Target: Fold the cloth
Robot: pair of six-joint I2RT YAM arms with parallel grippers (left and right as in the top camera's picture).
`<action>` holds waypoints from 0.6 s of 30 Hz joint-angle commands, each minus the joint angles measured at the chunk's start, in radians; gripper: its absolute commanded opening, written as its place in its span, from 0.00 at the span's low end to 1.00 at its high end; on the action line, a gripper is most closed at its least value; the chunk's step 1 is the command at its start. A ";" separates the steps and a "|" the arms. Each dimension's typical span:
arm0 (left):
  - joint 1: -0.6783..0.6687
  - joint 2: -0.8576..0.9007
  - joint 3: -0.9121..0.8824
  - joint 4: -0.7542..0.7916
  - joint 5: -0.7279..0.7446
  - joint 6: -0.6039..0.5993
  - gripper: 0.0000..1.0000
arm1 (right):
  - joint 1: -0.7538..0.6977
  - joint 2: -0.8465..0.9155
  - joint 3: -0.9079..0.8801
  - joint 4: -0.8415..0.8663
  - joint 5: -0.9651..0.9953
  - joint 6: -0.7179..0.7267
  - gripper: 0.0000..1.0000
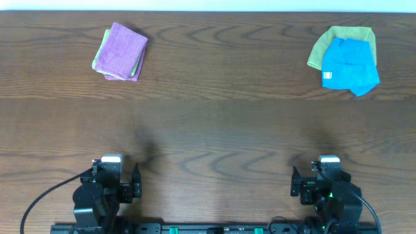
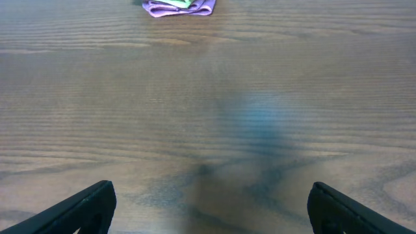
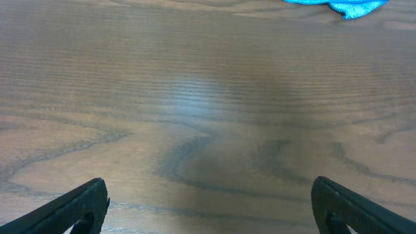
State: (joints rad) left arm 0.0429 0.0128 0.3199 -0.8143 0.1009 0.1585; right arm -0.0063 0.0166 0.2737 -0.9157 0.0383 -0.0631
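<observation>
The right gripper [image 3: 208, 207] sat low over the wooden table [image 1: 208, 130], its 2 fingers [image 3: 71, 208] spread wide apart with nothing between them. The cloth [image 1: 350, 67] lay well ahead of it and somewhat to its right, near the table's far edge. In the right wrist view only the cloth's near hem showed, at the top of the frame. The cloth was rumpled, not squared. It rested partly on a lime-green cloth [image 1: 338, 36], which stuck out beyond it on the far side. A small white tag [image 1: 327, 74] showed at its near-left corner. The left gripper [image 2: 211, 208] was likewise spread wide and held nothing. A folded purple cloth [image 1: 122, 51] lay well ahead of it, far from the cloth.
</observation>
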 commanded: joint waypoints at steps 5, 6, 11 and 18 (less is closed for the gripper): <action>-0.004 -0.008 -0.005 -0.001 -0.007 0.014 0.95 | -0.008 -0.008 -0.007 0.055 -0.020 -0.013 0.99; -0.004 -0.008 -0.005 -0.001 -0.007 0.014 0.95 | -0.008 -0.003 -0.005 0.076 -0.020 -0.013 0.99; -0.004 -0.008 -0.005 -0.001 -0.007 0.014 0.95 | -0.008 0.092 0.049 0.162 -0.018 0.053 0.99; -0.004 -0.008 -0.005 -0.001 -0.007 0.014 0.95 | -0.024 0.419 0.277 0.171 0.072 0.216 0.99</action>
State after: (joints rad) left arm 0.0429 0.0113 0.3191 -0.8139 0.1009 0.1585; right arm -0.0116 0.3397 0.4572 -0.7494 0.0597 0.0639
